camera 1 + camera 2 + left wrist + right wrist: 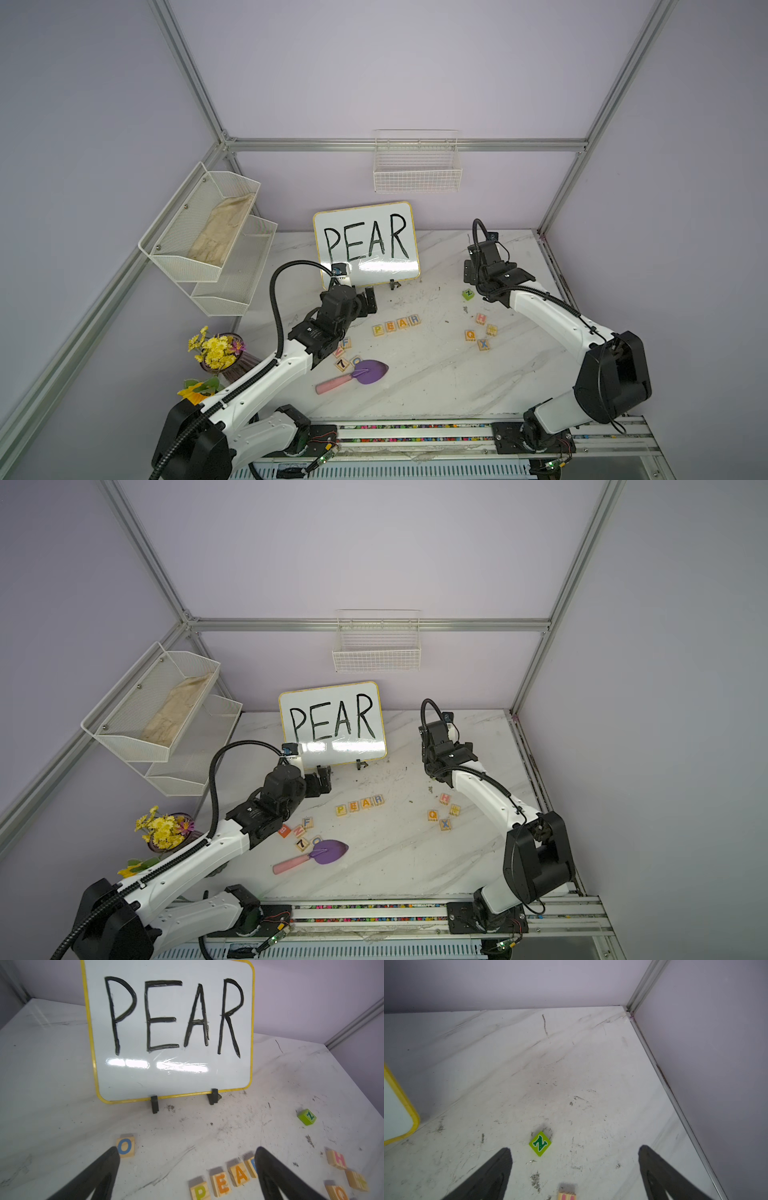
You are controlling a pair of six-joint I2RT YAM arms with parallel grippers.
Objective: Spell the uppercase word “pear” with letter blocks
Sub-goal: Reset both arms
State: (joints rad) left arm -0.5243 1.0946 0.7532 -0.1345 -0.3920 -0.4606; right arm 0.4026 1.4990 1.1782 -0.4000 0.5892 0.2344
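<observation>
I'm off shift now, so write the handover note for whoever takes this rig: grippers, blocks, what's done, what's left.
Left gripper: open, empty, hovering in front of the whiteboard.
Right gripper: open, empty, above a green Z block.
Blocks: P, E, A, R lie in a row on the table before the whiteboard, reading PEAR.
Done: the word is spelled.
Left: seemingly nothing; perhaps pull both arms back.

Aligned letter blocks [222, 1185] near whiteboard [170, 1080]
</observation>
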